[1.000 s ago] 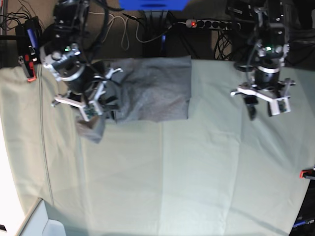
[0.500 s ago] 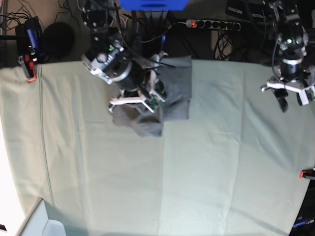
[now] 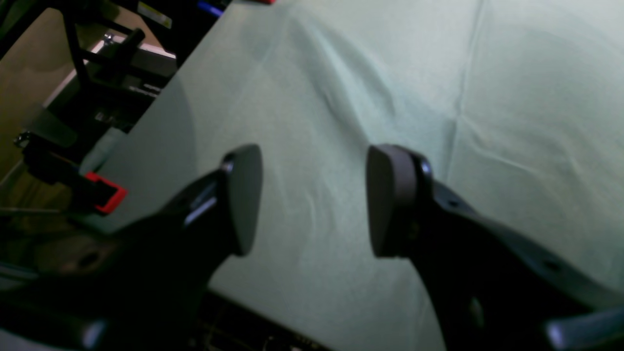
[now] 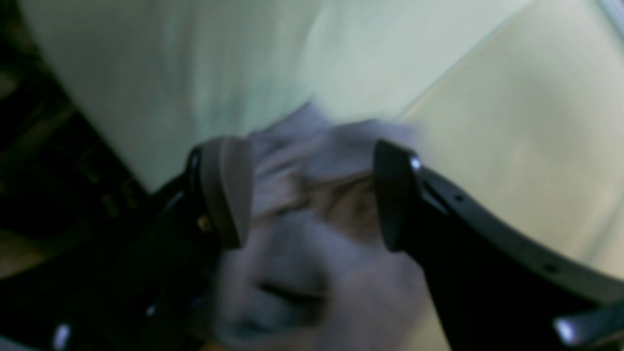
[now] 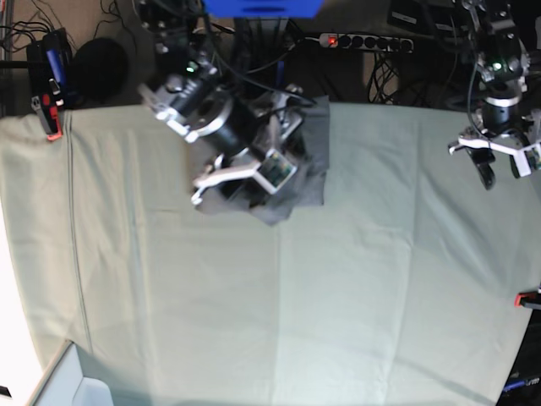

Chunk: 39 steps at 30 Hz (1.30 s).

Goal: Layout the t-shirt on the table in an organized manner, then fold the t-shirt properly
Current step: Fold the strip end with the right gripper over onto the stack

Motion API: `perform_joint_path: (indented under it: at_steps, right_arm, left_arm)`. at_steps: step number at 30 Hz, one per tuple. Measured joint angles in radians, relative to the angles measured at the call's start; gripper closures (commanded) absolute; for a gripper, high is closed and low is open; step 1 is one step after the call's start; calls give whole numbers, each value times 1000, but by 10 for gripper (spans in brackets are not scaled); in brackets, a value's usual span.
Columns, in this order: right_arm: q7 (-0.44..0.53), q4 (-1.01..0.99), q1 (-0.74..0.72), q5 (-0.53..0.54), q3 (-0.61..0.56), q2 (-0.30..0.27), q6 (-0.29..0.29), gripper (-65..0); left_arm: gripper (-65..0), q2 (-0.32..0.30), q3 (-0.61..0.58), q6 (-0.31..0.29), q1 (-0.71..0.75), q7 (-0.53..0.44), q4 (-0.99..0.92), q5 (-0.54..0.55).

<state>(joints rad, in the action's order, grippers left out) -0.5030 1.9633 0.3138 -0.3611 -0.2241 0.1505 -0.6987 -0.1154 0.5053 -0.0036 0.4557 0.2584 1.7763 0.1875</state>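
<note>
Bare green counter [image 5: 338, 304] fills the frame's near half. At upper centre, the right gripper [image 4: 312, 195], jaws apart, hangs over the bunched grey shirt [image 5: 308, 161], apparently mid-fold near the counter's far edge. At upper right, the left gripper [image 3: 312, 200] idles open and empty above bare cloth, well clear.

1. The right arm [image 5: 199, 106] reaches in from the far edge, its wrist angled down and inward.
2. The right gripper [image 4: 312, 200] points downward, jaws spread wide with nothing clamped between them.
3. The left arm [image 5: 499, 68] hangs near the far corner, well apart from the right arm.
4. The left gripper [image 3: 312, 200] hovers with jaws parted and empty.
</note>
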Motion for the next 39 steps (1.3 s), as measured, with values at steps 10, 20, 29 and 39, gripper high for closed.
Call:
perform_joint_path:
  at_steps: [10,20,29,39]
  right_arm:
    - [-5,-134,-80,-5,281,-1,0,-272]
    - [12,-278,-16,-6,129,-1,3,-42]
    - [6,-191,-3,-5,-15,0,1,-42]
    - [17,-237,-88,2,122,0,1,-42]
  left_arm:
    - [-331,0,-6,0,-7,3,-3,-1]
    - [-331,0,-6,0,-10,3,-3,-1]
    - [-333,0,-1,0,1,3,-3,-1]
    - [-333,-4,0,0,18,3,-3,110]
